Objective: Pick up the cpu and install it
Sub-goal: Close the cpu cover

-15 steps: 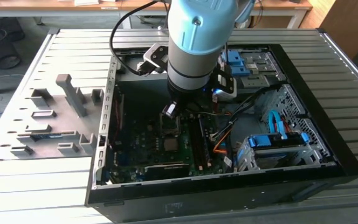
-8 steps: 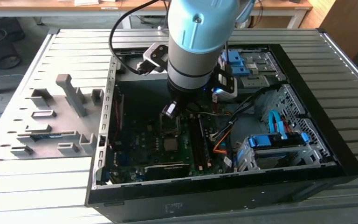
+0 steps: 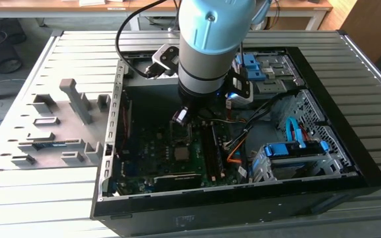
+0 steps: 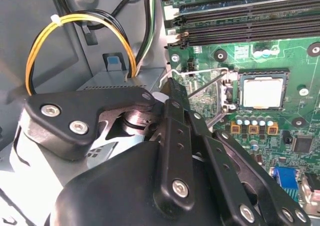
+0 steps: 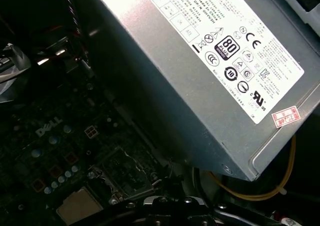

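Observation:
The cpu (image 4: 262, 92) is a small silver square lying flat in its socket on the green motherboard (image 4: 240, 50). In the first wrist view the cpu (image 5: 80, 205) lies beside the socket's metal frame (image 5: 122, 168), which is flipped open. A thin wire lever (image 4: 205, 85) stands raised next to the socket. My gripper (image 4: 169, 88) is shut with nothing seen in it, its tip beside the lever and apart from the chip. In the exterior view my gripper (image 3: 180, 117) hangs inside the open computer case, behind the cpu (image 3: 182, 152).
A big grey power supply box (image 5: 210, 70) with a white label stands close by. Yellow and black cables (image 4: 45, 40) loop next to it. Memory slots (image 4: 250, 23) run along the board. Blue drive bays (image 3: 289, 148) fill the case at the exterior view's right; a grey fixture plate (image 3: 51, 129) lies on its left.

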### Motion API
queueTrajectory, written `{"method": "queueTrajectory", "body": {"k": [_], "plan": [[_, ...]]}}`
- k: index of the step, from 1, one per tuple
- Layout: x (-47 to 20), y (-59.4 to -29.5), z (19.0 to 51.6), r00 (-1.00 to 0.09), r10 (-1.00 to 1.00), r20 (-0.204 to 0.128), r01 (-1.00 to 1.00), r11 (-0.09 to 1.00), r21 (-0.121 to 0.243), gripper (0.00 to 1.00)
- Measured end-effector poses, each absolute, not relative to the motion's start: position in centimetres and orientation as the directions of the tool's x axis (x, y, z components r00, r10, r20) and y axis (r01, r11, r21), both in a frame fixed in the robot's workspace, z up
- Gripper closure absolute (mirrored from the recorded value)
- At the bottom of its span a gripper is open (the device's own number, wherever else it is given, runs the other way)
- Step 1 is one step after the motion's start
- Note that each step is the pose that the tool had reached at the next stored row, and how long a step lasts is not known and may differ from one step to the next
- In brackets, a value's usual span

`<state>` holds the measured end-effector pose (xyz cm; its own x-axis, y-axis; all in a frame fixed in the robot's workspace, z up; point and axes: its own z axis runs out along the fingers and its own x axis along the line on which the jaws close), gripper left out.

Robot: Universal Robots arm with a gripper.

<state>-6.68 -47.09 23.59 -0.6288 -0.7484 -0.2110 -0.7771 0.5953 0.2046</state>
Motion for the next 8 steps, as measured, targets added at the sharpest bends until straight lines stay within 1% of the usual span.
{"method": "queueTrajectory", "body": {"k": [8], "plan": [[-6.68,-47.13,23.63,-0.628,-0.755,-0.189,-0.778,0.6,0.187,0.9]]}}
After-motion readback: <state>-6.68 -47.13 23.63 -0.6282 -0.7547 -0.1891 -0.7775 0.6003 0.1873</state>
